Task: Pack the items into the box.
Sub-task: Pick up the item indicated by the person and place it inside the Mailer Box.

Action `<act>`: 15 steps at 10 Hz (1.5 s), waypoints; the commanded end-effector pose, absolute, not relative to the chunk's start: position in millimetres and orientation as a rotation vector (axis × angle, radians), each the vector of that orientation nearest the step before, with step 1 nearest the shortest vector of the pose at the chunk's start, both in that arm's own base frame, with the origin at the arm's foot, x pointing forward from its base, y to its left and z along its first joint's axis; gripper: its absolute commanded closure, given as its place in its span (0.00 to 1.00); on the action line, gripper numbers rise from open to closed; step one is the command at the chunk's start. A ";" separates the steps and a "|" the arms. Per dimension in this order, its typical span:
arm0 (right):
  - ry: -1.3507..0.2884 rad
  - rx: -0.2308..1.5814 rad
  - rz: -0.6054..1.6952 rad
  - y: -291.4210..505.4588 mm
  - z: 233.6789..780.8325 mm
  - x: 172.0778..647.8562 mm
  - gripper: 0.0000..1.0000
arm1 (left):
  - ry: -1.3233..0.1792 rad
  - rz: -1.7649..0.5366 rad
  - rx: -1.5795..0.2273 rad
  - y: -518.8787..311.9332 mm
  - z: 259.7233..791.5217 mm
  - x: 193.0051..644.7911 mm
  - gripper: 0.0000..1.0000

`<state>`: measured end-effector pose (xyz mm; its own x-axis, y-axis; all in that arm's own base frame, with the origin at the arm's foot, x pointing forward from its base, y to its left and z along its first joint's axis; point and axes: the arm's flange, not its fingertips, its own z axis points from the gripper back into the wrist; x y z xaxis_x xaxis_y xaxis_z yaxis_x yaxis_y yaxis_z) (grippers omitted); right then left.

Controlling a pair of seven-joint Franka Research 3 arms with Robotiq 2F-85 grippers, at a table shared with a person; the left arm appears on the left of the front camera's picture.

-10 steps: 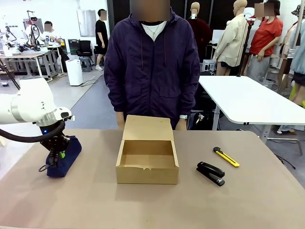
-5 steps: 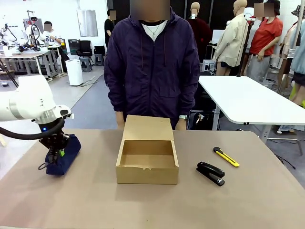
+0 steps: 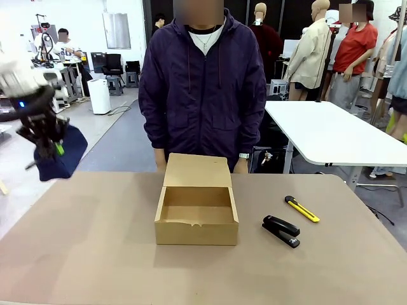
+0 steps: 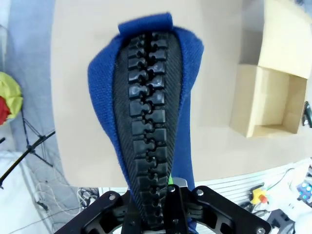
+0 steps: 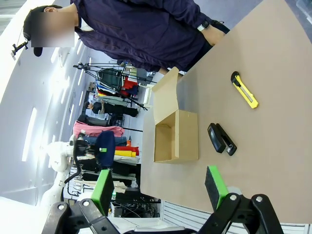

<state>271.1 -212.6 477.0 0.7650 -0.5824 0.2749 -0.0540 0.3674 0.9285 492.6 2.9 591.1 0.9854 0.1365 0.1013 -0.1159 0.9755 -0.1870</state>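
The left gripper (image 3: 48, 141), clamped on the navy zip pouch (image 3: 63, 160), holds it high, probably to clear the wall of the open cardboard box (image 3: 196, 232).

From my station I see a person in a dark purple zip jacket (image 3: 202, 95) standing at the far edge of the tan surface (image 3: 114, 267); a white table (image 3: 331, 136) stands behind, right.

The brown table (image 3: 95, 254) carries the open box (image 3: 196, 234) at its middle; right of it lie the stapler (image 3: 281, 230) and, beyond, the utility knife (image 3: 302, 208).
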 end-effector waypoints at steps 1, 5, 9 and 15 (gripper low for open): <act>-0.677 1.177 -0.360 -213.2 480.1 274.0 0.00 | -0.097 0.160 -0.124 5.5 578.6 487.4 1.00; -0.677 1.177 -0.360 -213.2 480.1 274.0 0.00 | -0.114 0.128 -0.182 2.9 591.1 492.6 1.00; -0.677 1.177 -0.360 -213.2 480.1 274.0 0.00 | -0.404 -0.630 -0.026 -87.0 624.0 549.2 1.00; -0.677 1.177 -0.360 -213.2 480.1 274.0 0.00 | -0.585 -1.710 -0.198 -295.8 601.4 583.9 1.00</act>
